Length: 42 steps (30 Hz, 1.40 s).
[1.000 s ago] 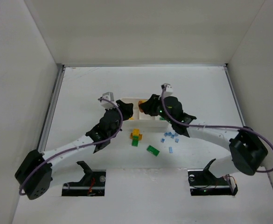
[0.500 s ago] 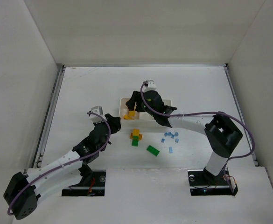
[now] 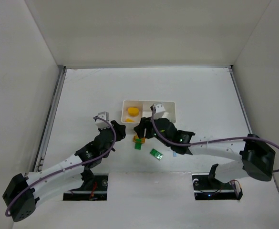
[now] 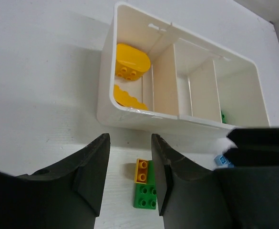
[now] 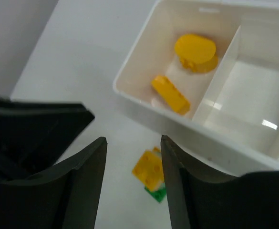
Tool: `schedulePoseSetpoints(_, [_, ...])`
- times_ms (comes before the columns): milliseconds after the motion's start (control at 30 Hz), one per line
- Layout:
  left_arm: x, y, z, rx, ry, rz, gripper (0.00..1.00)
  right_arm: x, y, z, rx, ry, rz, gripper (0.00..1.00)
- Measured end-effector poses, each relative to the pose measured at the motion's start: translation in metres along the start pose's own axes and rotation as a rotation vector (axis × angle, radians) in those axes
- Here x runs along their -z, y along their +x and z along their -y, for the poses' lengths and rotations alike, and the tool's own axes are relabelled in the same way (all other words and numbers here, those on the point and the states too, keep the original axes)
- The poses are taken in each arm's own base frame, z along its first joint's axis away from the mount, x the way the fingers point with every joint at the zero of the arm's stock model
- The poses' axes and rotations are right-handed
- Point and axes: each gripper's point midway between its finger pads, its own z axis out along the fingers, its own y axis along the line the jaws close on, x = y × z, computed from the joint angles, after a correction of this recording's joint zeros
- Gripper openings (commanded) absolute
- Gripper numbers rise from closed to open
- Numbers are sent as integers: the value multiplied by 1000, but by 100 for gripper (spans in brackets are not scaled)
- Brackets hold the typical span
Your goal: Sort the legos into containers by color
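Tray (image 4: 129,117) close behind loose bricks (image 4: 146,196)

no legible text, labels, brands or numbers in any view; all surfaces plain.

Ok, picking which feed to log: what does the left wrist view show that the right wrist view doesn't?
Left wrist only: the tray's right compartment holding a green bit, and a blue brick outside. Right wrist only: the left arm's dark body. Both: the tray, two yellow pieces in its left compartment, a yellow-green pair in front.
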Motion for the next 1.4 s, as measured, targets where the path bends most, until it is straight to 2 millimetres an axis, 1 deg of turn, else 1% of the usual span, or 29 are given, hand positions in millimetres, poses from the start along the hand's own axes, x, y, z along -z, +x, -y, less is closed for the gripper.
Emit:
schedulePoseSetpoints(33, [0,2,-1,-4,-2,-5,37,7,9,-3,11,-3,-15,77])
schedulePoseSetpoints(67, [0,3,-2,-8,-5,-9,37,12,17,-5,23,-1,-32,84])
schedulePoseSetpoints(100, [0,4,-3,-12,-9,-13,37,16,25,-6,36,5,-49,87])
schedulePoseSetpoints(200, [-1,8,-5,-22,-20,-24,37,17,42,-3,70,40,-86,89])
schedulePoseSetpoints(300, [-1,9,-7,-27,-26,-29,37,8,60,7,107,103,-127,88])
schedulePoseSetpoints(367, [-2,9,-8,-27,-31,-29,37,1,69,15,131,146,-151,84])
schedulePoseSetpoints(433, [-1,9,-8,-25,-32,-27,37,-5,76,19,148,177,-168,82])
schedulePoseSetpoints(567, [-1,8,-8,-20,-32,-26,37,-16,82,20,163,206,-181,74])
schedulePoseSetpoints(667, [1,8,-9,-17,-33,-26,37,-22,84,19,166,216,-186,71])
schedulePoseSetpoints(867, [2,4,-13,-5,-37,-12,37,-27,90,22,181,248,-217,66])
schedulePoseSetpoints(1067, [2,1,-14,1,-38,-4,38,-23,99,32,194,289,-252,63])
schedulePoseSetpoints(1200, [3,3,-18,1,-46,-3,40,-23,103,31,207,304,-270,51])
schedulePoseSetpoints(1267, [3,2,-19,3,-46,0,40,-23,103,30,211,308,-271,43])
schedulePoseSetpoints(1300, [3,1,-18,5,-45,1,41,-23,103,30,208,309,-271,38])
schedulePoseSetpoints(1400, [4,0,-18,7,-42,4,42,-22,104,30,204,311,-272,29])
